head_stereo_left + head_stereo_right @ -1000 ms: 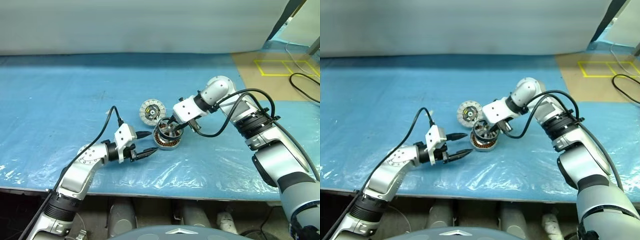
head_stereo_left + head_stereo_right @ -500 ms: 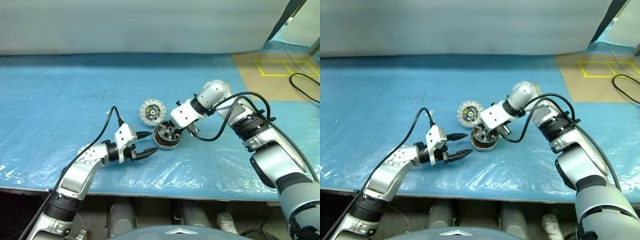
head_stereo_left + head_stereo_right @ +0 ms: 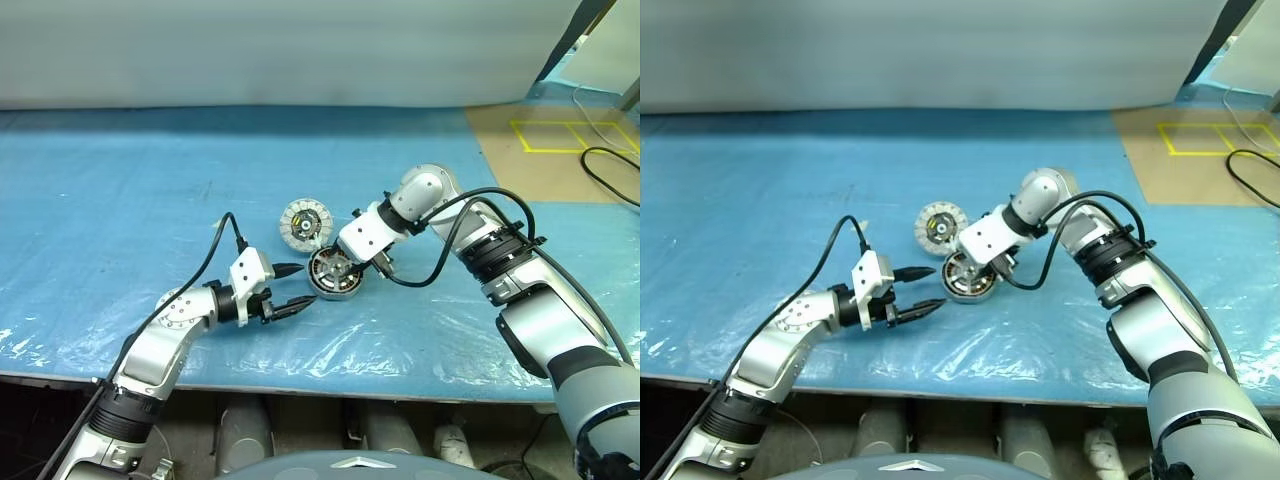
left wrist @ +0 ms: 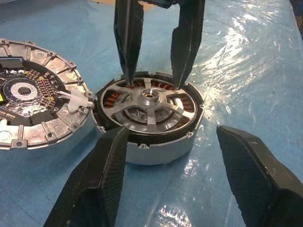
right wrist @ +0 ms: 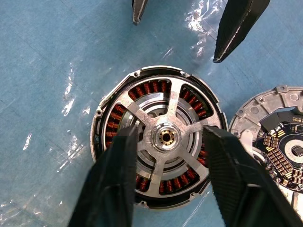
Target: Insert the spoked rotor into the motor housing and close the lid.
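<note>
The spoked rotor (image 5: 142, 118) lies flat inside the motor housing (image 5: 151, 88), whose copper windings show between the spokes; the pair sits mid-table (image 3: 335, 272). My right gripper (image 5: 170, 130) hangs just above it, open, with one finger on each side of the hub and its tips down near the windings (image 4: 129, 71). To the left of the housing, my left gripper (image 3: 300, 287) is open and empty, pointing at it. The lid (image 3: 304, 223), a pale toothed disc with a dark centre, lies on the table just behind and to the left of the housing.
A blue sheet (image 3: 150, 170) under crinkled clear film covers the table. At the far right are brown flooring with yellow tape (image 3: 560, 135) and a black cable (image 3: 605, 170). The table's front edge (image 3: 300, 385) runs close below the arms.
The right gripper lowered the tilted rotor into the housing, where it now lies flat, and its fingers have opened off it. The left arm has not moved.
</note>
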Controlling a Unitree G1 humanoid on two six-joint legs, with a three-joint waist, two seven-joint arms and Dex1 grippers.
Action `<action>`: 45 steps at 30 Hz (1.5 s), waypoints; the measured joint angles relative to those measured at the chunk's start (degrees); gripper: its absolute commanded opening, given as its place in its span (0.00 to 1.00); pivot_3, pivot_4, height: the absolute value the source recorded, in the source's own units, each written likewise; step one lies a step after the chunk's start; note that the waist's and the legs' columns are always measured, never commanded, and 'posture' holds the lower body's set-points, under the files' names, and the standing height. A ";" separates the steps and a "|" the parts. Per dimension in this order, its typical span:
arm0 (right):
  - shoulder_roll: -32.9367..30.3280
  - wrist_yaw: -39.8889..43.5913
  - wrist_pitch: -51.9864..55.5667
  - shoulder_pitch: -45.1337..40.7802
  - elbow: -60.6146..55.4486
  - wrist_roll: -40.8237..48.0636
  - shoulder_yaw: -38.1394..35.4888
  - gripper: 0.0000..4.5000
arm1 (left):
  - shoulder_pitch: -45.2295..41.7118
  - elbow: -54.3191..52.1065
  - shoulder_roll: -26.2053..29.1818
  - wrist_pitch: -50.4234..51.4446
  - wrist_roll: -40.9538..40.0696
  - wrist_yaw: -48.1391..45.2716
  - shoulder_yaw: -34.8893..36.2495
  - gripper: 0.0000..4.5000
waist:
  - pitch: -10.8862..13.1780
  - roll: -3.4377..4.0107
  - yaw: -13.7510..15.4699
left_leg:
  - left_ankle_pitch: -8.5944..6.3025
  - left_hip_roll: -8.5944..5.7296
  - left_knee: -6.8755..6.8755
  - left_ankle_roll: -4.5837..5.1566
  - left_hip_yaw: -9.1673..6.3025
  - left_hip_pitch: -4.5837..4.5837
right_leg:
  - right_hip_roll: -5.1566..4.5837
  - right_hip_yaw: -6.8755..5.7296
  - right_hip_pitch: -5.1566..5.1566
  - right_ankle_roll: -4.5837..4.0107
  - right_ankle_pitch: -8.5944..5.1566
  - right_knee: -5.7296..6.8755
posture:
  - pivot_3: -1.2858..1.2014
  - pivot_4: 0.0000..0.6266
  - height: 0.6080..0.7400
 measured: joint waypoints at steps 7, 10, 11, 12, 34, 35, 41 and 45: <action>-0.30 0.35 2.05 -1.03 -1.48 1.25 -1.35 0.61 | -0.19 0.00 0.00 0.05 0.00 -0.02 0.00 0.70 | 0.00 0.00 0.02 | 0.00 0.00 0.00 0.00 0.00 0.01 | 0.00 0.00 0.00 0.00 0.00 0.01 | 0.52 0.24 1.00; -1.16 0.42 5.63 -2.78 -4.00 3.96 -4.02 0.61 | -0.40 0.00 -0.01 0.07 -0.01 -0.03 -0.01 0.70 | 0.00 0.00 0.03 | 0.00 0.01 0.00 0.00 0.00 0.01 | 0.01 0.00 0.00 0.00 0.00 0.01 | 0.52 0.24 1.00; -1.41 0.38 7.88 -2.82 -5.19 5.20 -5.47 0.61 | -0.47 0.00 -0.01 0.07 -0.02 -0.03 0.00 0.70 | 0.00 0.00 0.04 | 0.00 0.01 -0.01 0.00 0.00 0.01 | 0.01 0.00 0.01 0.00 0.00 0.00 | 0.52 0.24 1.00; -1.50 0.33 9.82 -2.77 -5.91 6.12 -6.52 0.57 | -0.47 0.00 -0.01 0.08 -0.02 -0.03 0.01 0.70 | 0.00 0.00 0.06 | 0.00 0.00 0.00 0.00 0.00 0.02 | 0.01 0.00 0.01 0.00 0.00 0.00 | 0.52 0.24 1.00; 6.87 -26.21 53.77 20.10 -23.47 20.35 -17.70 0.01 | -1.03 -0.06 1.27 2.63 -3.83 -1.73 1.64 0.70 | 0.00 0.00 0.18 | -0.02 -0.02 -0.09 -0.38 -0.01 0.11 | 0.02 0.04 0.02 0.02 0.00 -0.02 | 0.52 0.24 1.00; 7.36 -26.86 53.54 20.10 -23.44 20.22 -17.37 0.01 | -1.15 -0.06 1.25 2.63 -3.83 -1.74 1.63 0.70 | 0.00 0.00 0.20 | -0.01 -0.04 -0.09 -0.39 -0.01 0.10 | 0.01 0.04 0.03 0.02 0.00 -0.04 | 0.52 0.24 1.00; 5.32 -26.89 47.41 20.09 -20.30 15.57 -11.14 0.01 | -1.13 -0.07 1.39 2.63 -3.79 -1.93 1.64 0.70 | 0.00 0.00 0.50 | 0.00 -0.08 -0.09 -0.41 -0.01 0.05 | -0.04 0.04 0.03 0.02 0.00 -0.07 | 0.52 0.24 1.00; 2.84 -27.27 35.16 19.24 -16.77 8.91 -6.07 0.01 | -0.71 -0.09 1.41 2.63 -3.73 -1.86 1.63 0.70 | -0.11 -0.04 0.46 | -0.01 -0.06 -0.10 -0.41 -0.01 0.33 | -0.03 0.04 0.24 0.04 -0.01 -0.07 | 0.52 0.24 1.00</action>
